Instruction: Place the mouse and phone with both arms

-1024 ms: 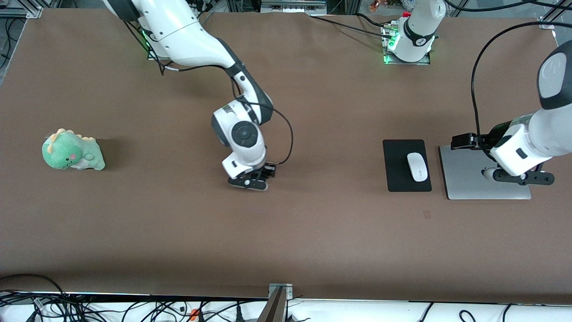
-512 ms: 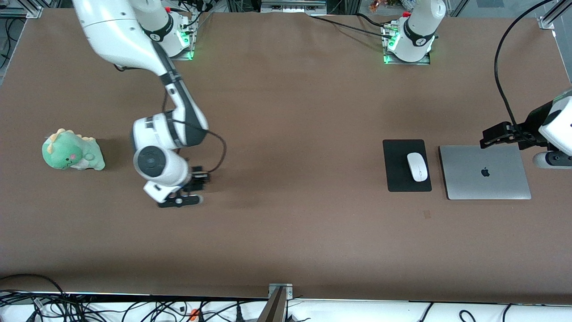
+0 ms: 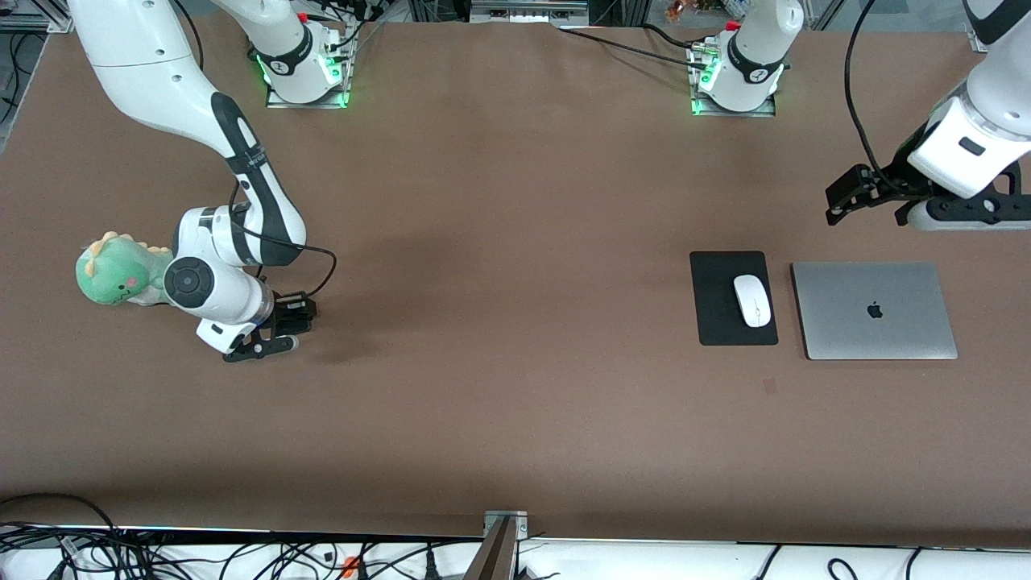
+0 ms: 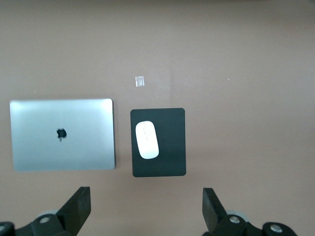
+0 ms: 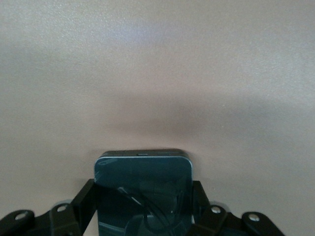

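Observation:
The white mouse (image 3: 751, 300) lies on a black mat (image 3: 717, 310) beside a closed silver laptop (image 3: 874, 310). It also shows in the left wrist view (image 4: 146, 140), on the mat (image 4: 170, 147). My left gripper (image 3: 962, 213) hangs open and empty high over bare table by the laptop's edge; in the left wrist view (image 4: 146, 209) its fingers (image 4: 78, 206) stand wide apart. My right gripper (image 3: 258, 346) is low over the table beside a green toy dinosaur, shut on the black phone (image 5: 142, 191), which sticks out flat between its fingers (image 5: 83, 201).
The green plush dinosaur (image 3: 117, 270) sits toward the right arm's end of the table, partly covered by the right wrist. The laptop shows in the left wrist view (image 4: 61, 133). A small mark (image 3: 769, 387) is on the table nearer the camera than the mat.
The right arm has swung with the phone from the table's middle to beside the dinosaur. The left gripper has risen a little higher and drawn back toward its base.

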Controlling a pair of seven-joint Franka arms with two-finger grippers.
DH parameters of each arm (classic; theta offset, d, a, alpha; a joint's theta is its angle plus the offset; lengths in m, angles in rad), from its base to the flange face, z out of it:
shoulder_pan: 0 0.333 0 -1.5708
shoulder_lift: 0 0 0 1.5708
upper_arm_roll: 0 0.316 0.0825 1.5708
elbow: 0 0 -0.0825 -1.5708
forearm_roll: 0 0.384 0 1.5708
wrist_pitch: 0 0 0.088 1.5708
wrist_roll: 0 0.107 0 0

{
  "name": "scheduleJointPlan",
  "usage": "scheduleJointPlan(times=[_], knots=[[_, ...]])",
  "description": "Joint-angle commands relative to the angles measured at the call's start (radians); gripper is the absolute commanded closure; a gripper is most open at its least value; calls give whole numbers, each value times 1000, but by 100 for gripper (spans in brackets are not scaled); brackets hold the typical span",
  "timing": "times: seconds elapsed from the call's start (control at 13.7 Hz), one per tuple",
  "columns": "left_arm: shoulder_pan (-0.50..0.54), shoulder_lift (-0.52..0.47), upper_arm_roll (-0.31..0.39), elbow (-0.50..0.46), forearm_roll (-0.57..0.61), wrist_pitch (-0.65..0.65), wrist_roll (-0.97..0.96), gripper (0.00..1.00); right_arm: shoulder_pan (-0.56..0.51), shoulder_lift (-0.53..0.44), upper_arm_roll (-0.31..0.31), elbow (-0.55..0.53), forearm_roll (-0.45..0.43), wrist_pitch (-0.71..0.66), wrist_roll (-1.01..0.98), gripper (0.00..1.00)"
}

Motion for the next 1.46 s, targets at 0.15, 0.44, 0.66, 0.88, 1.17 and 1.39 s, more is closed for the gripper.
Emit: scheduleJointPlan(times=[0.15, 0.44, 0.66, 0.88, 1.17, 1.39], knots=[[11, 17, 5, 44, 20, -35, 124, 0, -16, -73, 17, -5, 65, -18, 8, 0], [17, 21, 8, 59, 22, -49, 124, 0, -5, -150, 19, 38, 62, -95, 90, 0], [16, 70, 8, 140, 22, -106, 124, 0, -5, -241, 22, 127, 59, -230, 176, 0], [17, 74, 9, 147, 22, -109, 129, 0, -4, -349, 22, 218, 49, -406, 201, 0], [17, 75, 9, 147, 22, -109, 129, 0, -5, -539, 14, 230, 54, -636, 202, 0], [17, 75, 9, 147, 22, -109, 129, 0, -7, -593, -3, 232, 52, -713, 198, 0]])
